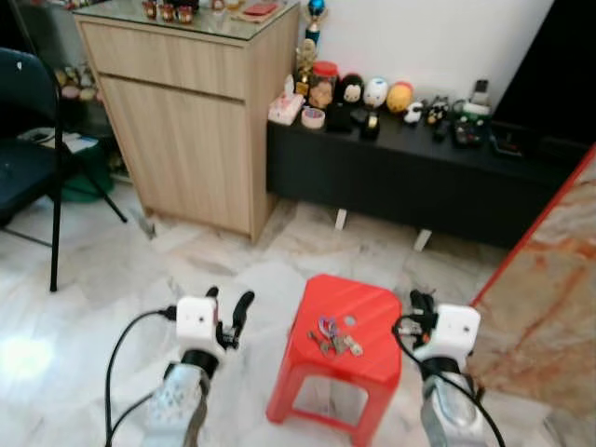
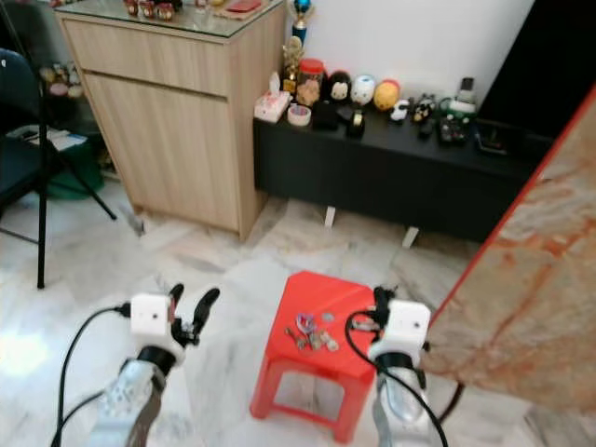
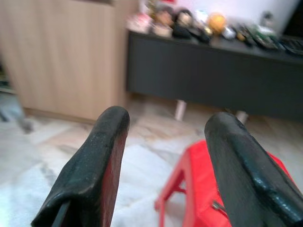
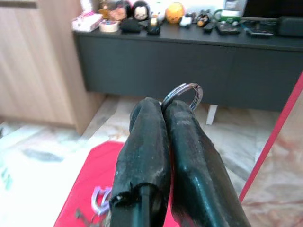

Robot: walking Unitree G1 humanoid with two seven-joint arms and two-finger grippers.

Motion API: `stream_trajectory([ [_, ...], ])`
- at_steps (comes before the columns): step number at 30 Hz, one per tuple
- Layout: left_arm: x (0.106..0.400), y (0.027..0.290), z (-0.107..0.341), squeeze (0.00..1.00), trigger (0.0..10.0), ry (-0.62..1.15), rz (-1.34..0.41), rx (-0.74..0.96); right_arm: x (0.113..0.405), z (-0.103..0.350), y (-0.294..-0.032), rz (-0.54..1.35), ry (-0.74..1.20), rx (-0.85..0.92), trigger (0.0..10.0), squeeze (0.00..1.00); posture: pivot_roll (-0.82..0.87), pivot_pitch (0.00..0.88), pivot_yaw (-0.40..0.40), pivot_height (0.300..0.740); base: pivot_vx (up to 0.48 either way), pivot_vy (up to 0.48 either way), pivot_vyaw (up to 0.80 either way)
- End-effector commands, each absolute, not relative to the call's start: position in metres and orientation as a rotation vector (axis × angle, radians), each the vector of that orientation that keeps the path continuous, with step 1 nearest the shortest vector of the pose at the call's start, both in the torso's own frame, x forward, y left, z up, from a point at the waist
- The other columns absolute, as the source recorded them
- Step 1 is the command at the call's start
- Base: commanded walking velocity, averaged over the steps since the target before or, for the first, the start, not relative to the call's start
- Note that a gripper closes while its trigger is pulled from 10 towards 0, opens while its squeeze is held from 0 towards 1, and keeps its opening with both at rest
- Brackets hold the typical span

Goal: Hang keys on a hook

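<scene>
The right gripper (image 4: pixel 163 111), pinched on what seems a key ring (image 4: pixel 184 92), hovers beside the red stool (image 1: pixel 368 303), nearer its keys (image 1: pixel 333 337) than the wide-open left gripper (image 1: pixel 228 303).

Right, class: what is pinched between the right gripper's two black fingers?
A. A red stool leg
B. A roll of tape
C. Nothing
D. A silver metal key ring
D: in the right wrist view the right gripper is shut on a silver metal key ring.

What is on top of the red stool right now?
A small bunch of keys with a purple ring lies loose on the red stool. The right gripper, beside the stool, pinches a metal key ring; whatever hangs from that ring is hidden by its fingers.
</scene>
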State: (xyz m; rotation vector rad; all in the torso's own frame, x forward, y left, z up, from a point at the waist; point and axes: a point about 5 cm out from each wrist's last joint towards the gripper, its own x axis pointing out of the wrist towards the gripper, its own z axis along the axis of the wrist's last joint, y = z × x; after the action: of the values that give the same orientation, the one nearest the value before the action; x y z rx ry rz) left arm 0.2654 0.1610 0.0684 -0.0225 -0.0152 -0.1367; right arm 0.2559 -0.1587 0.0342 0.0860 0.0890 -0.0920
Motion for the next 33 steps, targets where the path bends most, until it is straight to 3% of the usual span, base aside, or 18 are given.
stream_trajectory([
  [1,0.261,0.159,0.062,0.00,10.0,0.009,-0.135,-0.031,0.260,0.039,-0.162,-0.101,0.072,0.076,10.0,0.00,0.03,0.044,-0.095,0.740,-0.262,0.000,0.00],
  [8,0.261,0.159,0.063,0.00,10.0,0.008,-0.134,-0.030,0.260,0.040,-0.162,-0.103,0.073,0.073,10.0,0.00,0.03,0.044,-0.095,0.740,-0.264,0.000,0.00],
  [17,0.261,0.158,0.062,0.00,10.0,0.012,-0.138,-0.021,0.260,0.041,-0.164,-0.114,0.064,0.061,10.0,0.00,0.03,0.040,-0.094,0.740,0.000,0.000,0.00],
  [33,0.261,0.154,0.061,0.00,10.0,0.007,-0.144,-0.025,0.256,0.057,-0.198,-0.368,-0.033,-0.003,10.0,0.00,0.02,0.007,-0.097,0.740,0.000,0.000,0.00],
])
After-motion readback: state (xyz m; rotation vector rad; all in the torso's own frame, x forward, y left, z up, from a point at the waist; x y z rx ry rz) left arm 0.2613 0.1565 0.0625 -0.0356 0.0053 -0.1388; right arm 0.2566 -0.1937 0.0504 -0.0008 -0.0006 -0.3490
